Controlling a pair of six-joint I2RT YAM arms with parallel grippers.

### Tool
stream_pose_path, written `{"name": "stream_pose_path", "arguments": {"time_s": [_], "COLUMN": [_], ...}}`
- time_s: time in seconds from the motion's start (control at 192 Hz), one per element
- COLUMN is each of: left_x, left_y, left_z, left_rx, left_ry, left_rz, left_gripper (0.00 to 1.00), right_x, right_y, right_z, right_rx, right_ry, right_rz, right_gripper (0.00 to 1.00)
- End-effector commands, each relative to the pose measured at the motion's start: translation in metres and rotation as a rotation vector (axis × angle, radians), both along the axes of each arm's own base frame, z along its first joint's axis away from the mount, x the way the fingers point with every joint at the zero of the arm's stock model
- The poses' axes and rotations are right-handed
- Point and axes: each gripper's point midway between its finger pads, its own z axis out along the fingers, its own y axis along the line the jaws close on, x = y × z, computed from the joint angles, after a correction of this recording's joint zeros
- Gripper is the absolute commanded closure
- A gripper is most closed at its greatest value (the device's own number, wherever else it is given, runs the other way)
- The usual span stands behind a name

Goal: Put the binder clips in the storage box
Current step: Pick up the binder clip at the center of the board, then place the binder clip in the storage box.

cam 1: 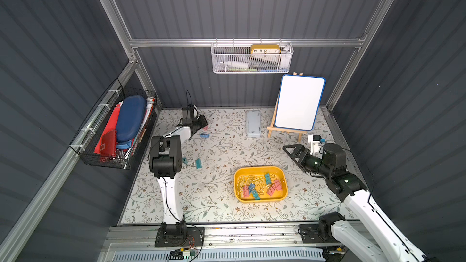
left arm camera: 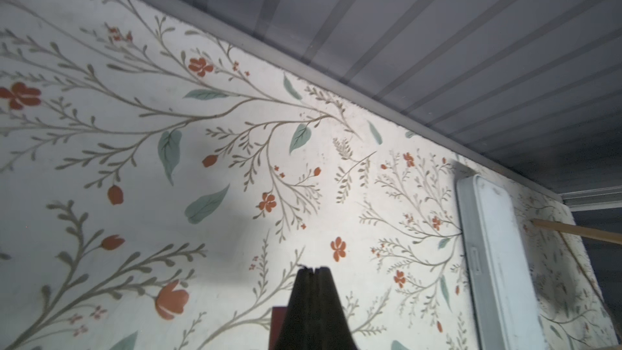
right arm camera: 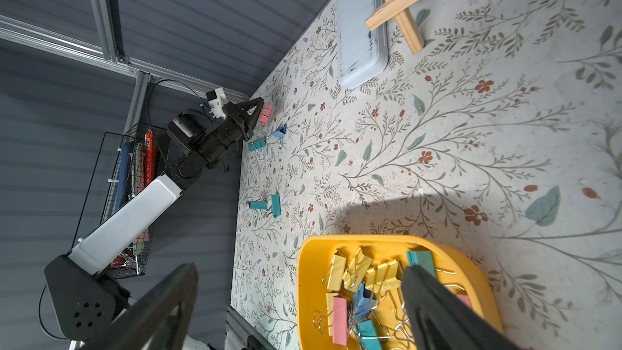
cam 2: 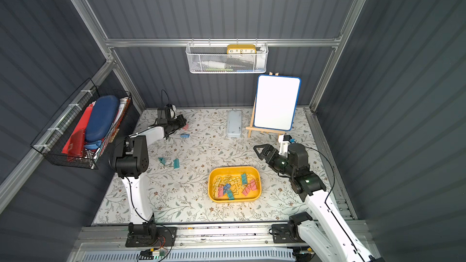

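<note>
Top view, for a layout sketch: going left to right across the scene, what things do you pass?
Black wire basket → teal binder clips → grey case → whiteboard on its easel.

Bright, even light from above on the mat [cam 1: 222,147], walls dim; in the right wrist view a soft-edged shadow lies just beside the storage box [right arm camera: 309,264], with the right gripper [right arm camera: 299,269] near the lens blurred, out of focus.

grey case [cam 1: 253,123] lies beside the whiteboard [cam 1: 298,102] on its easel [cam 1: 285,131].
</note>
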Motion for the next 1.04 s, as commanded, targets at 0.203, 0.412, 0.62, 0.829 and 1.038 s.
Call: {"name": "stream_pose_path", "arguments": {"time_s": [0.203,0.412,0.62,0.829,1.038], "left_x": [-0.079,-0.174,-0.258,-0.317,-0.345], "left_y": [-0.115,-0.207,-0.265,-0.306,-0.339], "left_z": [0.147,0.197,0.191,0.129,0.071], "left_rx": [-0.107,-0.160,-0.069,0.006,0.047], "left_ry": [-0.250,-0.346,-0.351,-0.281,-0.236], "left_rz": [-0.297,-0.457,-0.512,-0.647,-0.760], "left_gripper": [1.00,1.00,1.00,1.00,1.00], "right_x": [0.012,0.019,0.028,0.034,0.034], "right_y": [-0.004,-0.011,-0.023,-0.021,-0.021], "right_z": [-0.012,-0.017,-0.028,-0.028,-0.029], "right_rx": [0.027,-0.033,-0.035,-0.016,-0.013], "right_ry": [0.011,0.031,0.081,0.078,0.086], "right_rz": [-0.063,-0.089,-0.138,-0.137,-0.133], "right_gripper": [0.01,0.01,0.01,0.01,0.01]}}
